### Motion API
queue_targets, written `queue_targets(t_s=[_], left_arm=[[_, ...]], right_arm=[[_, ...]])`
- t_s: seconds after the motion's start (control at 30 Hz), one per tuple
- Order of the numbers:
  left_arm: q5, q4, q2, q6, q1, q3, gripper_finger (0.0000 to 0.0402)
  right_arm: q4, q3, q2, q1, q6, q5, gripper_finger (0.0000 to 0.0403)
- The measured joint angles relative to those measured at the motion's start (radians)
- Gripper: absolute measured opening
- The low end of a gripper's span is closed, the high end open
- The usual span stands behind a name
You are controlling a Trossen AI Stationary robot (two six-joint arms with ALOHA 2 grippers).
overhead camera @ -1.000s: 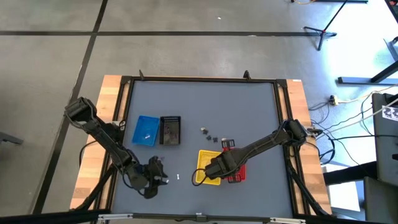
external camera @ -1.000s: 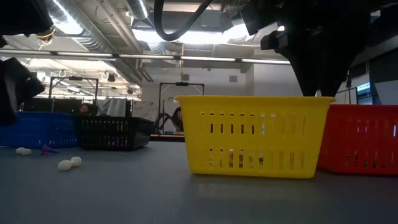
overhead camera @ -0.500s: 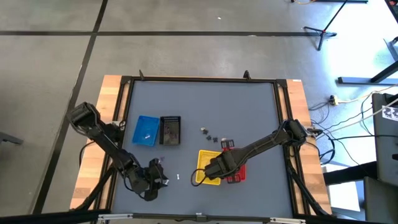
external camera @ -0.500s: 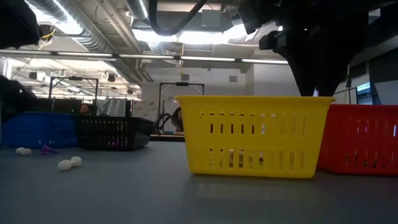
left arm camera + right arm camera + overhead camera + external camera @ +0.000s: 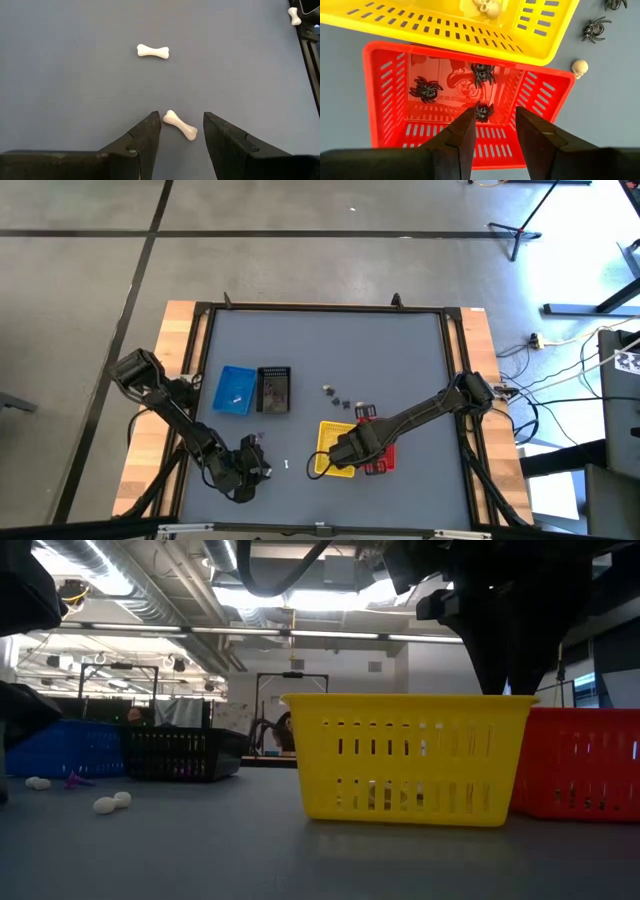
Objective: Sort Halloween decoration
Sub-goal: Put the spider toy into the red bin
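a small white bone [image 5: 180,125] lies on the surface between the left hand [image 5: 182,129]'s open fingers; the right hand [image 5: 493,125], open and empty, hangs over the red basket [image 5: 384,91].

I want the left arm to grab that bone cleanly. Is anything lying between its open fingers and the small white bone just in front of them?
Nothing visible does. In the left wrist view the left gripper is open and the nearest white bone lies on bare table between the fingertips. A second bone lies farther off, clear of the path.
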Motion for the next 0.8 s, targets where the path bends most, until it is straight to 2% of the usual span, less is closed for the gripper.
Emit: queue_targets(t_s=[0.37,0.57,0.8], left_arm=[[0.004,-0.074,-0.001,0.009,0.000,0.004,0.0147],[0.014,-0.103,-0.002,0.121,-0.001,0.004,0.0147],[0.017,-0.109,-0.001,0.185,-0.001,0.003,0.0142]], right_arm=[[0.003,0.000,0.000,0.000,0.000,0.000,0.0138],[0.003,0.000,0.000,0.000,0.001,0.000,0.0138],[0.003,0.000,0.000,0.000,0.002,0.000,0.0138]])
